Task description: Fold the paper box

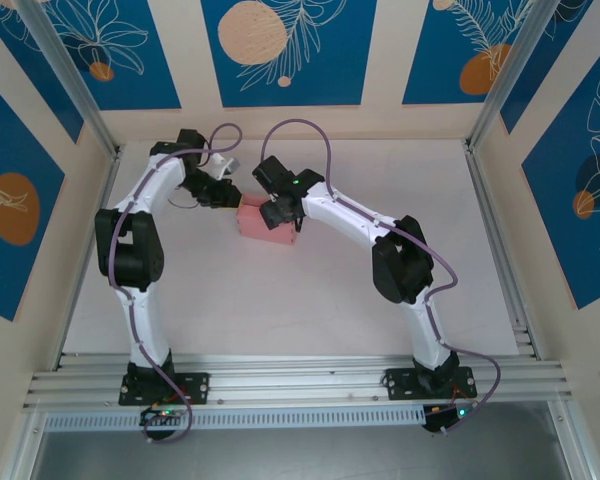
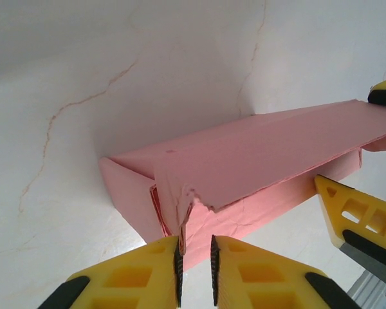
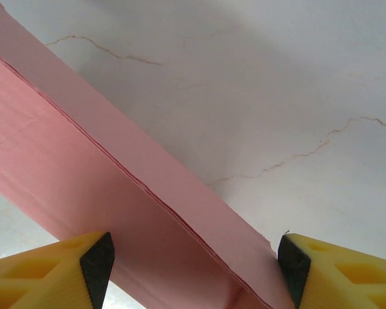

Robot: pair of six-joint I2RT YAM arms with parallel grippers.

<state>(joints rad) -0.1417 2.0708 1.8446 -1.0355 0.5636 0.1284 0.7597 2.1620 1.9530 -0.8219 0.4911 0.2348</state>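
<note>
Top external view: a white table [image 1: 280,310] with two white arms reaching in from the near edge. The paper box [image 1: 265,225], a small pink rectangular shape, lies toward the far middle of the table. The left gripper [image 1: 230,197] meets the box at its left end. The right gripper [image 1: 280,212] comes down over its right part. Both hands crowd the box, so their jaws cannot be made out from here.

Left wrist view: the pink box runs from lower left to upper right, resting on the table. Its top flap is folded over, and the near corner of the flap has a ragged, torn edge. The left gripper [image 2: 195,248] has its two yellow fingers only slightly parted, and the torn flap edge sits in the narrow gap. The gap looks wider than the card, so the jaws seem released rather than clenched. At the far right end of the box, the right gripper's fingers [image 2: 354,215] stand one on each side of it.

Right wrist view: the box crosses the picture as a pink diagonal band. The right gripper [image 3: 196,261] stands wide, with a black pad against each side of the box, apparently grasping it across its width.
</note>
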